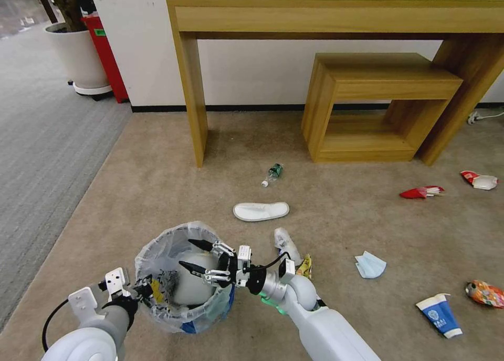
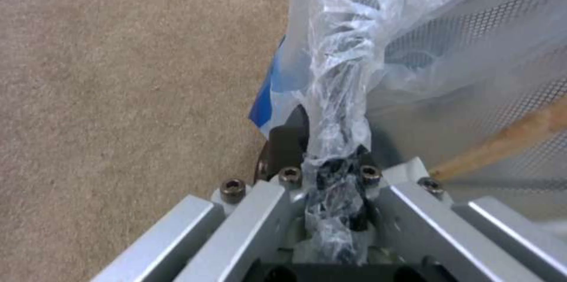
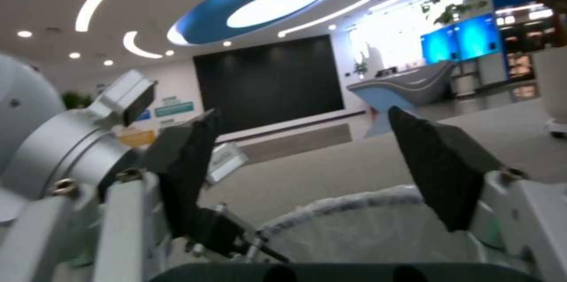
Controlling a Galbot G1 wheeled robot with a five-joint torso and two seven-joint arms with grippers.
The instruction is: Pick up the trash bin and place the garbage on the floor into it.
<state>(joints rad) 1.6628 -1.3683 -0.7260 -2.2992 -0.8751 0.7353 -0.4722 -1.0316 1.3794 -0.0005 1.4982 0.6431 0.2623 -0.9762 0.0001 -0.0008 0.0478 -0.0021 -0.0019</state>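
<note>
Beige short-pile carpet floor (image 1: 336,219) spreads out below a tall oak-coloured console surface (image 1: 336,6) set against a white wall. On that carpet, well out from the console, stands the small round mesh trash bin lined with crinkled clear plastic (image 1: 181,274), blue showing at its base.

At the bin's near-left rim the left pincer (image 1: 143,286) is clamped on the rim and the bunched liner; the left wrist view shows the plastic twisted between the metal fingers (image 2: 248,215). Over the bin's mouth hangs the right pincer (image 1: 195,256), its black pads spread apart and holding nothing, with the liner rim (image 3: 360,204) just beneath them.

A thin mesh bin of this kind is probably light and fairly stiff, so a rim pinch should carry it, though the slippery film could slide or tear if the hold is on plastic alone.

Beyond the bin lie the flat white slipper (image 1: 261,211), soft and easiest taken across its edge, and the clear bottle with a green label (image 1: 273,174), light, round and likely to roll, best gripped across the body. To the bin's right sit the limp blue face mask (image 1: 370,265), the blue-white paper cup (image 1: 440,315) that would crush easily, and the red wrapper (image 1: 420,192).
</note>
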